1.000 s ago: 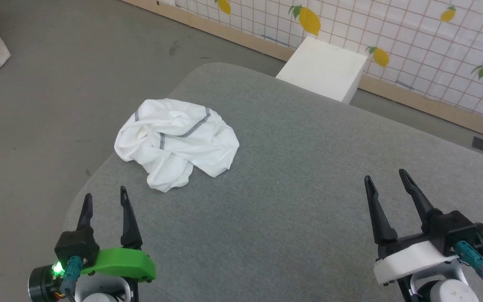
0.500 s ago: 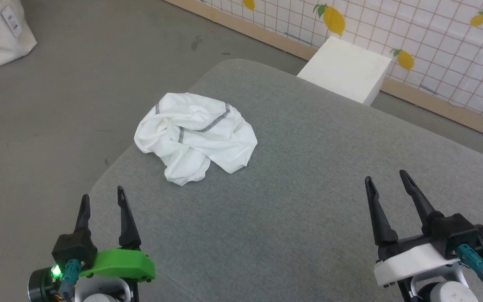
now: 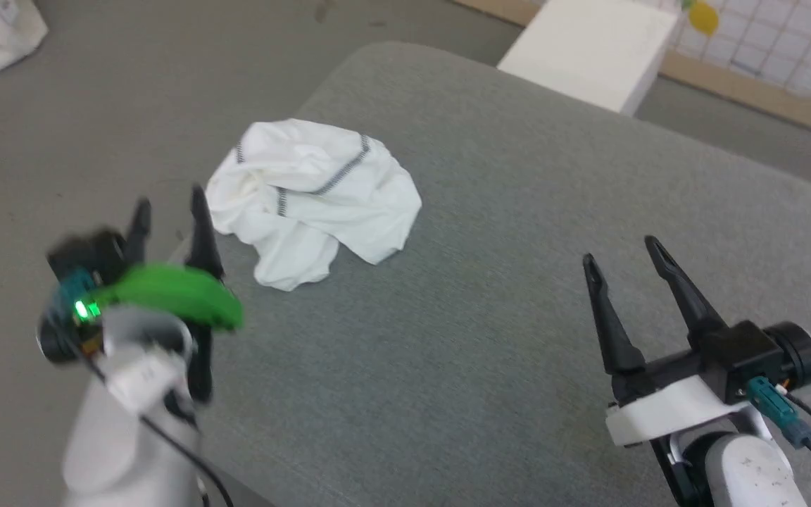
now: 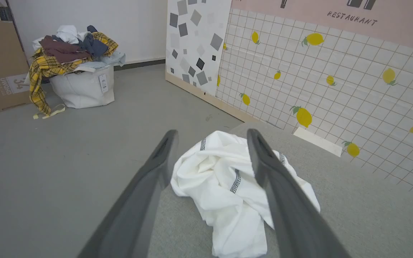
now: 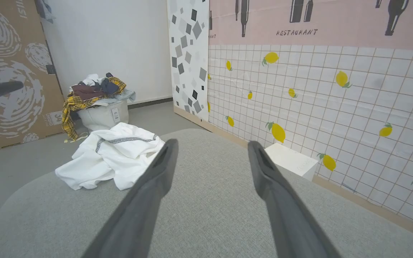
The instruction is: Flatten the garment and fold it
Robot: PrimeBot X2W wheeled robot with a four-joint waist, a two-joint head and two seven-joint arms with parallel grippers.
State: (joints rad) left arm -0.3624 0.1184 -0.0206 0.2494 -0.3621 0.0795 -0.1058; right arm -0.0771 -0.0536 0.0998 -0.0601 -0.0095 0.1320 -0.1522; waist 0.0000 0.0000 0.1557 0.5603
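Observation:
The garment (image 3: pixel 314 197), a white shirt with dark zigzag seams, lies crumpled in a heap near the far left edge of the grey padded table (image 3: pixel 504 338). My left gripper (image 3: pixel 170 204) is open, raised, and close to the garment's left side without touching it. In the left wrist view the garment (image 4: pixel 228 186) lies just ahead between the open fingers (image 4: pixel 149 186). My right gripper (image 3: pixel 624 250) is open and empty over the table's right part, far from the garment (image 5: pixel 109 159).
A white box (image 3: pixel 592 53) stands on the floor past the table's far edge. A white bag heaped with clothes (image 4: pixel 79 75) sits on the floor to the left. A tiled lemon-patterned wall (image 5: pixel 317 100) runs behind.
My left arm has risen and moved forward toward the garment's left side. The head camera has shifted, so the whole scene sits differently. Both grippers stay open.

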